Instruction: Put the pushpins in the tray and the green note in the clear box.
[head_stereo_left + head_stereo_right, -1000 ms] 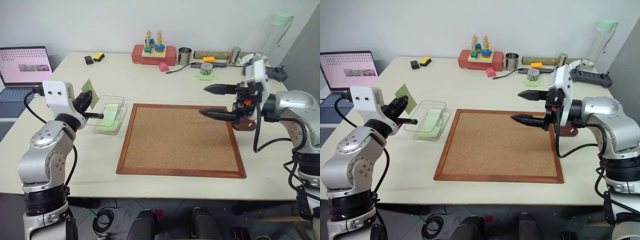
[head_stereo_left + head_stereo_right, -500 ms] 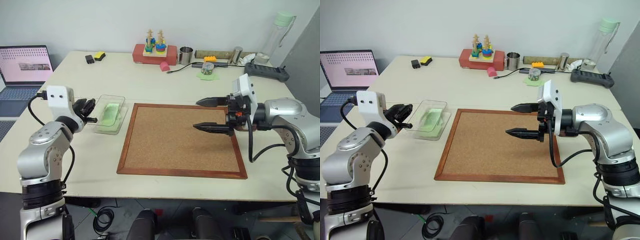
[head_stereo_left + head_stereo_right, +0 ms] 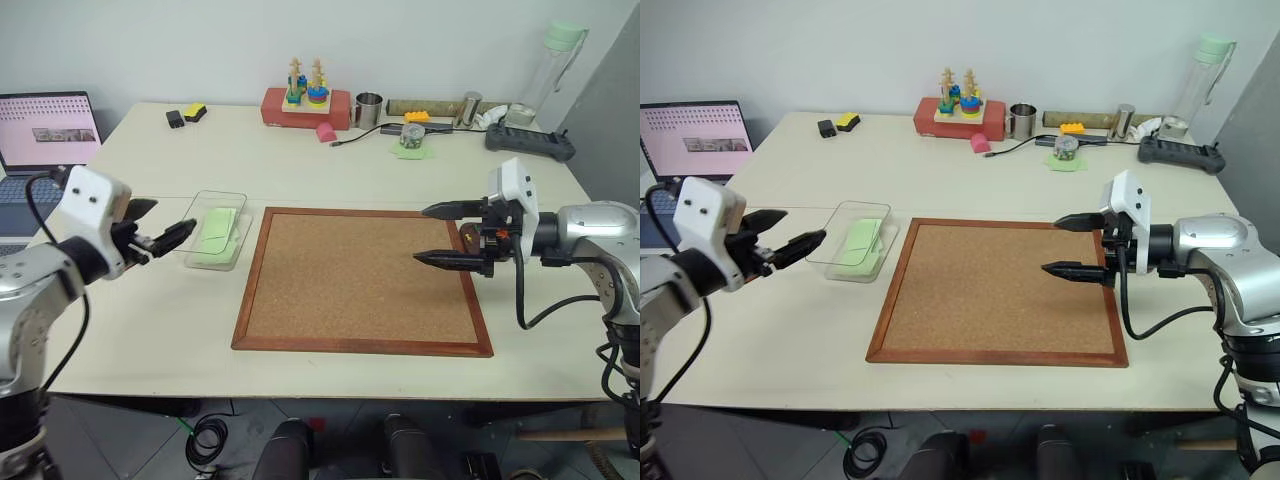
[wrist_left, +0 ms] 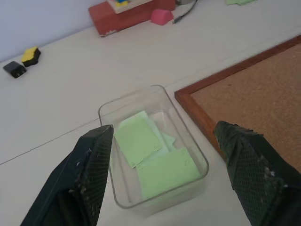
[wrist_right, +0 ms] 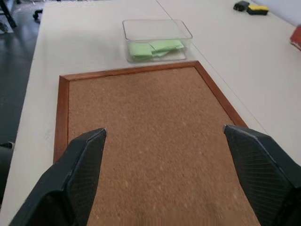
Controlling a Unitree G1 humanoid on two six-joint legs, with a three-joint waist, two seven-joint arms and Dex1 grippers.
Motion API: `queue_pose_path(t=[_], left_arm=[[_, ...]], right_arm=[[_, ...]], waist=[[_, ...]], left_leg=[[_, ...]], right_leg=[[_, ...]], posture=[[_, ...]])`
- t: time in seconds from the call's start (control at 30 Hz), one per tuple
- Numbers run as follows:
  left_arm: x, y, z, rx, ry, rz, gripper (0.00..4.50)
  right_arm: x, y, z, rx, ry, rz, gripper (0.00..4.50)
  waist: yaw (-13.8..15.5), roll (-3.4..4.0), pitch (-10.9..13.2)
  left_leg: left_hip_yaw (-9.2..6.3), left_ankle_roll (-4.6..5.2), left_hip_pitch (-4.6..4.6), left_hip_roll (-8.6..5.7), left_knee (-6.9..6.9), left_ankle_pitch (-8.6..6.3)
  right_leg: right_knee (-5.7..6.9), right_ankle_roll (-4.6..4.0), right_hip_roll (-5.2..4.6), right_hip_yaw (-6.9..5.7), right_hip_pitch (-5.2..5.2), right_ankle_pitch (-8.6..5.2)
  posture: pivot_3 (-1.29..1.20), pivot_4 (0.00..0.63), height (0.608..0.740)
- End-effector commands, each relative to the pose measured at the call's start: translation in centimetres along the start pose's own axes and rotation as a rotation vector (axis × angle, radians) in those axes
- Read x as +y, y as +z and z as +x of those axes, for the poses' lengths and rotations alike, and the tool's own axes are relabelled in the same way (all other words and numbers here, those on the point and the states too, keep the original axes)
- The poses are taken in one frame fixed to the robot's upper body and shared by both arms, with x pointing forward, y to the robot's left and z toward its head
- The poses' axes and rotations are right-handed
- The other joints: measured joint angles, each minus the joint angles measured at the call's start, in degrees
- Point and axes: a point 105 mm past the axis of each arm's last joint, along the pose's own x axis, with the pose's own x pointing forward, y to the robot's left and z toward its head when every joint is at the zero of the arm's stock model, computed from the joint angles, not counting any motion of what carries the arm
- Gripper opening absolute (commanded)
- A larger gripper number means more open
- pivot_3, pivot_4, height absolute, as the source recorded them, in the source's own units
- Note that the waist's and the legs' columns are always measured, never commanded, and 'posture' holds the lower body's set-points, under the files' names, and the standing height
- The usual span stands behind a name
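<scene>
Green note (image 4: pixel 138 138) lay flat inside the clear box (image 3: pixel 216 229), on top of a paler green sheet (image 4: pixel 167 170). Box sat on the table (image 3: pixel 300 170) just off the corkboard (image 3: pixel 362 280) at its 9 o'clock edge. Left gripper (image 3: pixel 160 232) hovered at the box's 9 o'clock, released, fingers spread, holding nothing. Right gripper (image 3: pixel 446 235) hung over the corkboard's 3 o'clock side, also released and empty. Tray (image 3: pixel 468 236) sat mostly hidden behind the right gripper; a yellow pushpin could be made out.
</scene>
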Motion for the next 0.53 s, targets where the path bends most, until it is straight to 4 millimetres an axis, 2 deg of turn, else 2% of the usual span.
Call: queue_pose_path(t=[0.03, 0.17, 0.23, 0.37, 0.53], left_arm=[[0.7, 0.0, -3.6, 0.088, -0.045, 0.152, 3.65], [1.5, -3.0, -6.2, 0.205, -0.06, 0.148, 3.65], [1.8, -3.8, -6.9, 0.225, -0.053, 0.143, 3.65], [2.0, -4.0, -7.2, 0.21, -0.046, 0.132, 3.65], [2.1, -3.2, -6.5, 0.151, -0.062, 0.134, 3.65]], right_arm=[[-1.5, -0.9, -3.7, 0.11, -0.082, -0.036, 4.49], [-1.9, -2.5, -6.9, 0.233, -0.118, -0.015, 4.49], [-2.1, -3.1, -8.0, 0.266, -0.142, -0.003, 4.49], [-2.5, -4.2, -9.2, 0.31, -0.178, 0.009, 4.49], [-2.6, -4.5, -9.3, 0.309, -0.185, 0.008, 4.49]], waist=[[-0.2, -0.02, 0.0], [-0.2, 0.04, 0.1], [-0.2, 0.03, 0.1], [-0.2, 0.04, 0.1], [-0.4, 0.05, 0.1]], left_leg=[[0.02, 0.0, -0.01, 0.02, -0.05, 0.0], [0.1, 0.0, 0.03, -0.03, -0.23, 0.0], [0.1, 0.0, 0.05, -0.01, -0.3, 0.0], [0.1, -0.01, 0.09, 0.15, -0.3, -0.01], [0.11, -0.01, 0.09, 0.17, -0.31, -0.01]], right_leg=[[-0.03, -0.05, 0.0, 0.0, -0.03, 0.0], [-0.06, -0.14, -0.09, 0.04, -0.07, -0.05], [-0.05, 0.07, -0.1, 0.02, -0.08, -0.26], [-0.02, 0.02, -0.11, 0.01, -0.08, -0.3], [-0.01, 0.02, -0.09, 0.02, -0.08, -0.29]], posture=[[0.0, 0.15, 0.74], [0.0, 0.15, 0.74], [0.0, 0.15, 0.74], [0.0, 0.15, 0.74], [0.0, 0.15, 0.74]])
